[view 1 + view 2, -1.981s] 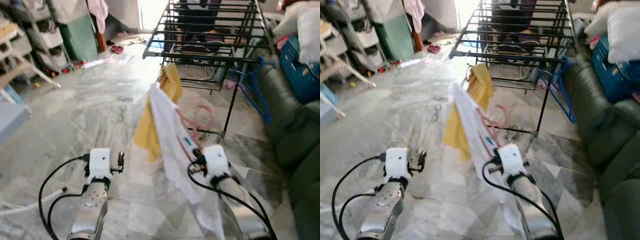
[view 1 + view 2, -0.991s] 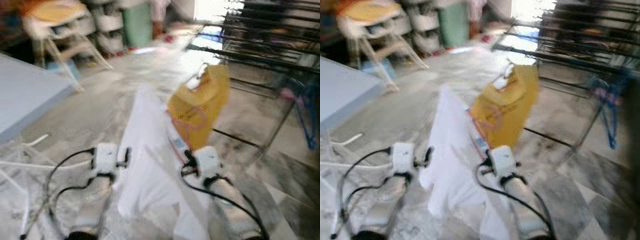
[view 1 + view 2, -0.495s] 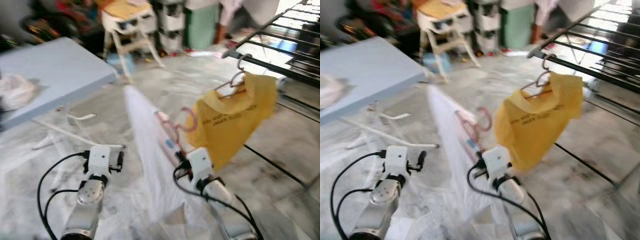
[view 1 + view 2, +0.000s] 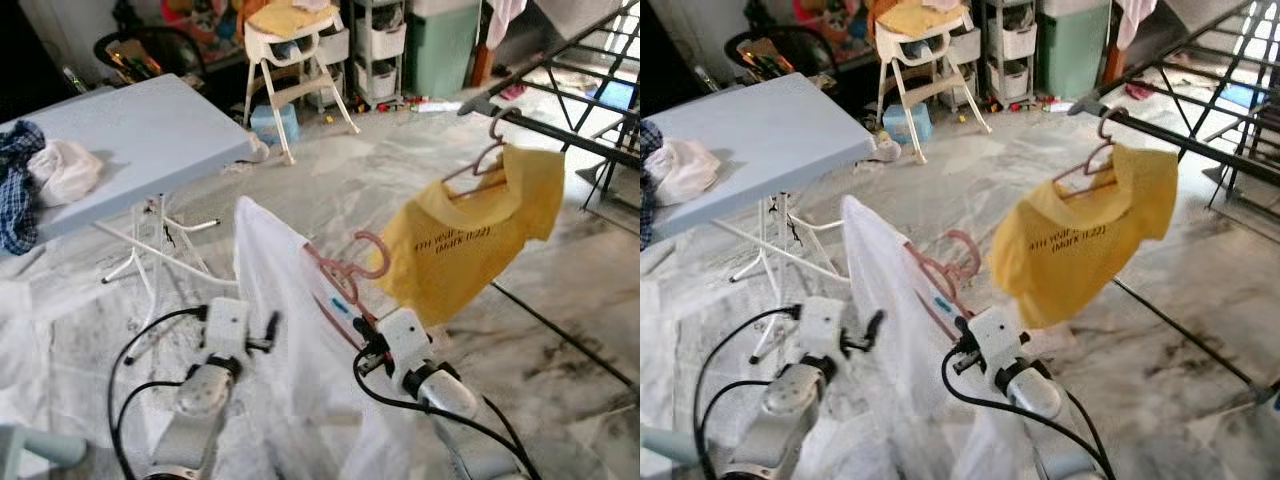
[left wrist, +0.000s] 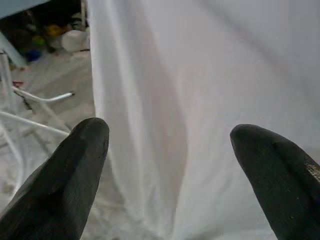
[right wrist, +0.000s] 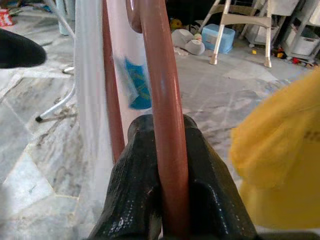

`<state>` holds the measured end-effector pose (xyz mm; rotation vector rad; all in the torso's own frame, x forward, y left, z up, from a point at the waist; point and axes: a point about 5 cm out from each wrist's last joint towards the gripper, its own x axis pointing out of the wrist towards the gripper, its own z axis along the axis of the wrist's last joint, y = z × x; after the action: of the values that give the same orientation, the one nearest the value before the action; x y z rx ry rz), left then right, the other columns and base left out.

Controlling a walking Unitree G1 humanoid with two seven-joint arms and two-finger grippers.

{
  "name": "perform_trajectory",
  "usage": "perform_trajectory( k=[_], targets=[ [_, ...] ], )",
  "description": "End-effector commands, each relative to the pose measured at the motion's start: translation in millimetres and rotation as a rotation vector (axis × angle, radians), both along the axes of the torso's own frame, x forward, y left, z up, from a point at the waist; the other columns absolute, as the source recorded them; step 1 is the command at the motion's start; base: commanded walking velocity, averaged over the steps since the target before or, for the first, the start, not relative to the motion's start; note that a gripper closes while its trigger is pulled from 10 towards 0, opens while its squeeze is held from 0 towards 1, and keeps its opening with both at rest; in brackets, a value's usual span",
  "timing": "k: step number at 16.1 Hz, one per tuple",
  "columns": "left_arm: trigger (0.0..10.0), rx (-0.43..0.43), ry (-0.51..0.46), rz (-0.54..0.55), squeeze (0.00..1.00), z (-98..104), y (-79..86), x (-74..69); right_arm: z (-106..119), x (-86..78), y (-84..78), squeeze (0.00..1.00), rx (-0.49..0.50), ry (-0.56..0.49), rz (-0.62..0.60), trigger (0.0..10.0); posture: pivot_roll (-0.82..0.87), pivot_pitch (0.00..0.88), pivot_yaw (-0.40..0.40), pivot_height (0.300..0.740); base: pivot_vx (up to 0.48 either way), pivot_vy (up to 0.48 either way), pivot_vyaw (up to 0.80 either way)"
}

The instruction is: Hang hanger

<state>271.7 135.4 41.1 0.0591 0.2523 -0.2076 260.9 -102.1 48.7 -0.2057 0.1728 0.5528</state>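
We could not see part of the pink hanger [image 4: 345, 270], because the white garment [image 4: 285, 330] covered it; the drying rack [image 4: 580, 70] was cut off by the edge.

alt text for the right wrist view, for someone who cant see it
The right end effector is shut on a pink hanger carrying a white garment. A yellow shirt hangs beside it, above marble floor.

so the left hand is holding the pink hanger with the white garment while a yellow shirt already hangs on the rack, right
Not quite: the right hand is clamped on the pink plastic hanger carrying the white garment, as the right wrist view shows. The yellow shirt does hang on the black metal rack.
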Motion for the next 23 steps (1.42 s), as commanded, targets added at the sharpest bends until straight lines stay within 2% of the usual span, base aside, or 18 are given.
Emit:
perform_trajectory(
  k=[1, 4, 9, 12, 23],
  targets=[
    [10.0, 0.007, -0.008, 0.016, 0.0, 2, 9.3, -0.1, 17, 5.2, 13.3, 0.0, 0.044, -0.079, 0.039, 10.0, -0.06, 0.0, 0.088, 0.74, 0.0, 0.0, 0.0],
    [10.0, -0.03, -0.01, -0.006, 0.0, 5, 4.1, 1.1, 19, 7.1, 11.4, 0.0, 0.044, -0.086, 0.034, 10.0, -0.06, 0.0, 0.09, 0.74, 0.0, 0.0, 0.0],
    [10.0, -0.036, 0.022, 0.003, 0.0, 2, 3.9, 0.6, 19, 6.5, 12.5, 0.0, 0.04, -0.094, 0.033, 10.0, -0.06, 0.0, 0.091, 0.74, 0.0, 0.137, 0.0],
    [10.0, -0.012, 0.013, -0.006, 0.0, 3, 4.3, 0.3, 19, 6.2, 12.7, 0.0, 0.034, -0.097, 0.035, 10.0, -0.06, 0.0, 0.094, 0.74, 0.0, 0.347, 0.0],
    [10.0, 0.013, 0.02, -0.02, 0.0, 2, -1.7, 1.7, 19, 7.8, 9.4, 0.0, 0.01, -0.117, 0.017, 10.0, -0.07, 0.004, 0.103, 0.74, 0.0, 0.0, 0.0]
  ],
)
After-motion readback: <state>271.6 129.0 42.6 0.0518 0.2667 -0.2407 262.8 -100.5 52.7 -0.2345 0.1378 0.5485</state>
